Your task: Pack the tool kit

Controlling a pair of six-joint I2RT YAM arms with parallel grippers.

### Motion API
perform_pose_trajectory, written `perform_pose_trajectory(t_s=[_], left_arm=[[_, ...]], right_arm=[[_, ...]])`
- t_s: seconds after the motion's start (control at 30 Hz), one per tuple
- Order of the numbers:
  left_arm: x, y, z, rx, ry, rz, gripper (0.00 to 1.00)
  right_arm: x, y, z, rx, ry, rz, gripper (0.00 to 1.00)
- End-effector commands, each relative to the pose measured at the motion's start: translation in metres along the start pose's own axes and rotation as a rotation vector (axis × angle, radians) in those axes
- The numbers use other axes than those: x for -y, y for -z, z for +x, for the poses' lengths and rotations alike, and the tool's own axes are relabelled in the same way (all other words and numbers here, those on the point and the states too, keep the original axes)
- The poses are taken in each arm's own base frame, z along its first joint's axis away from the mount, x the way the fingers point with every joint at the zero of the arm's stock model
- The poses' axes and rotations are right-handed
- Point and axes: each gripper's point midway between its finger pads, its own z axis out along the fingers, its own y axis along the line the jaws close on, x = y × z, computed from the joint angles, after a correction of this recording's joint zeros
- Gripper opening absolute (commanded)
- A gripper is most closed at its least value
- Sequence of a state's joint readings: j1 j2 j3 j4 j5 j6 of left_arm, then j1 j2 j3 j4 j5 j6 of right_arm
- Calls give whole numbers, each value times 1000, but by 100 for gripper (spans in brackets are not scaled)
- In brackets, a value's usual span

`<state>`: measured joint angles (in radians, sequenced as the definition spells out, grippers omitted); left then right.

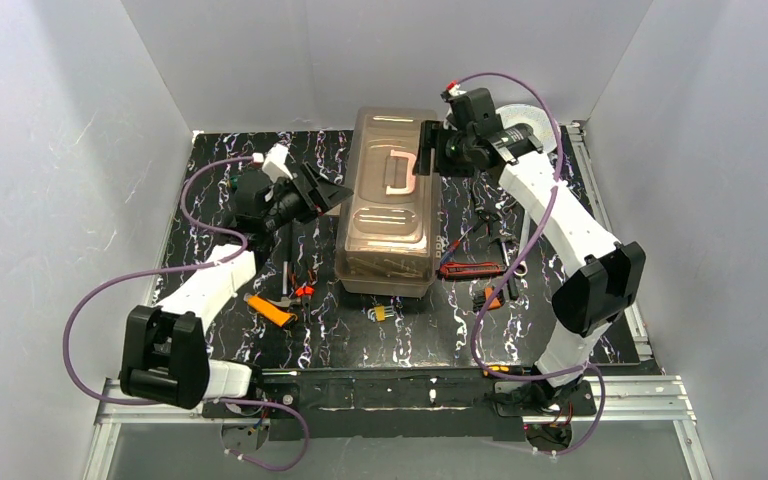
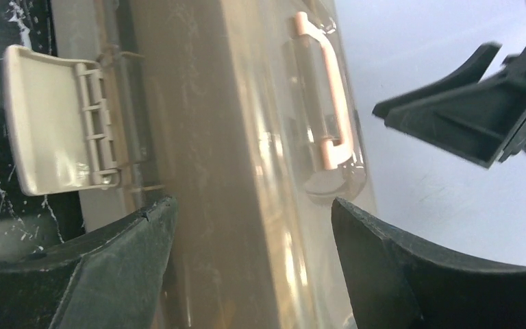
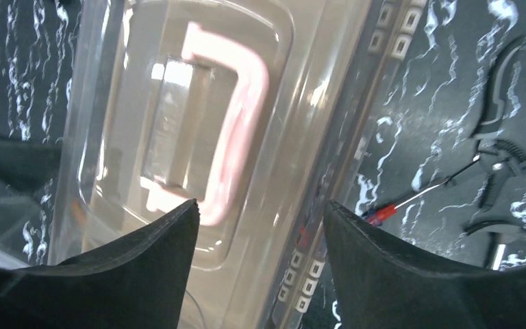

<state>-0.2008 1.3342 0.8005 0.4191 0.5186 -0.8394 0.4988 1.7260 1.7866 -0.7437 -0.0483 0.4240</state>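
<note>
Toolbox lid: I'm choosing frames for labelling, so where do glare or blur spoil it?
Top external: the lid is sharp, with only faint bright streaks. Left wrist: the lid is soft and smeared with pale reflections, while the latch flap is crisper. Right wrist: the handle is blown out to a pink glow and reflections wash the lid, but the pliers stay readable.

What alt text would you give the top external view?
A taupe toolbox, lid down, lies mid-mat with the left tool at its left side and the right tool at its right, both open. Small hand tools lie loose on the mat to both sides of its near end.
</note>
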Motion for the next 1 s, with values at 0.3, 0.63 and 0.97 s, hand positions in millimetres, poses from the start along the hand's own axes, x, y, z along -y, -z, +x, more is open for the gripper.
perform_pose_trajectory(t_s=[0.3,0.63,0.97], left_arm=[[96,-16,-7,-133,-303,13,75],[112,-85,25,-333,-320,-46,72],[92,-116,64,-535,-327,-210,72]], right_arm=[[10,28,-33,164,29,112,75],[52,64,-30,312,-167,62,76],[69,75,-29,344,-224,56,77]])
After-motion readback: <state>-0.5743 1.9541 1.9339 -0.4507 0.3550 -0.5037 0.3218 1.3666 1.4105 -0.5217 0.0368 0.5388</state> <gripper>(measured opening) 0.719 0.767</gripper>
